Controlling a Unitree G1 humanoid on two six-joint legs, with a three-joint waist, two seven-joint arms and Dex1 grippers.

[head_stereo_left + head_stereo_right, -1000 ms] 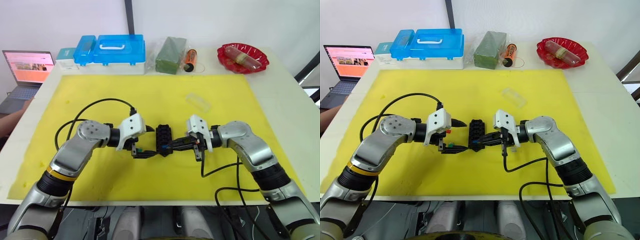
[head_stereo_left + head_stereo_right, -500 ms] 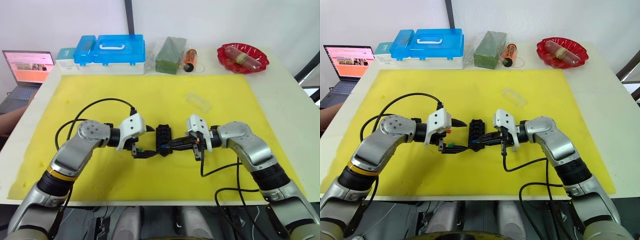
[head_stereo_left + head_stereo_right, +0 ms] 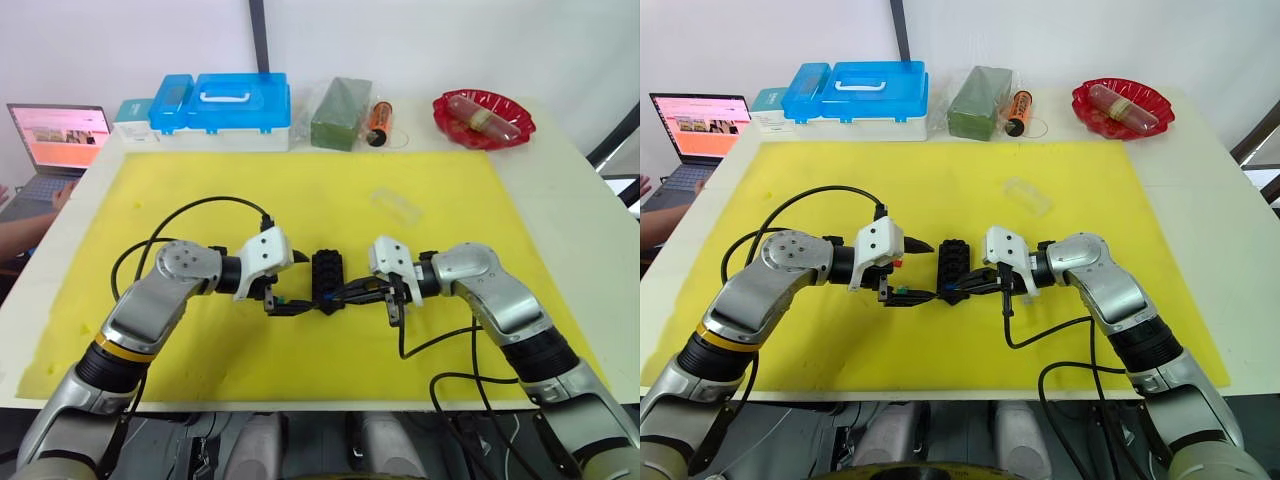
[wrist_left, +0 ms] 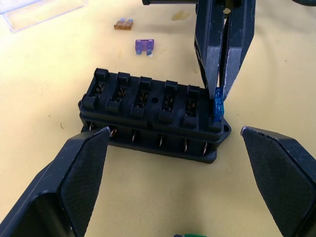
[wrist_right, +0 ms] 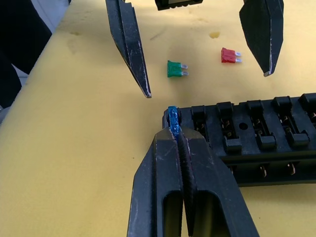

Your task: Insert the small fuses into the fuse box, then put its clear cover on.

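Note:
The black fuse box (image 3: pixel 327 278) lies on the yellow mat between my two grippers. My right gripper (image 5: pixel 177 140) is shut on a blue fuse (image 5: pixel 172 118), holding it upright at the box's end slot (image 4: pixel 217 104). My left gripper (image 4: pixel 173 131) is open, its fingers wide on either side of the box and touching nothing. Loose on the mat lie a green fuse (image 5: pixel 174 68), a red fuse (image 5: pixel 229 55), an orange fuse (image 4: pixel 123 23) and a purple fuse (image 4: pixel 144 46). The clear cover (image 3: pixel 397 205) rests on the mat further back.
Along the table's back edge stand blue-lidded storage boxes (image 3: pixel 222 100), a bagged green block (image 3: pixel 342 110), an orange cylinder (image 3: pixel 378 118) and a red dish (image 3: pixel 484 115). A laptop (image 3: pixel 58 135) and a person's hand (image 3: pixel 30 210) are at the far left.
My right gripper has edged slightly toward the fuse box with the blue fuse. The left gripper has stayed put. The person's hand at the far left has moved further into view.

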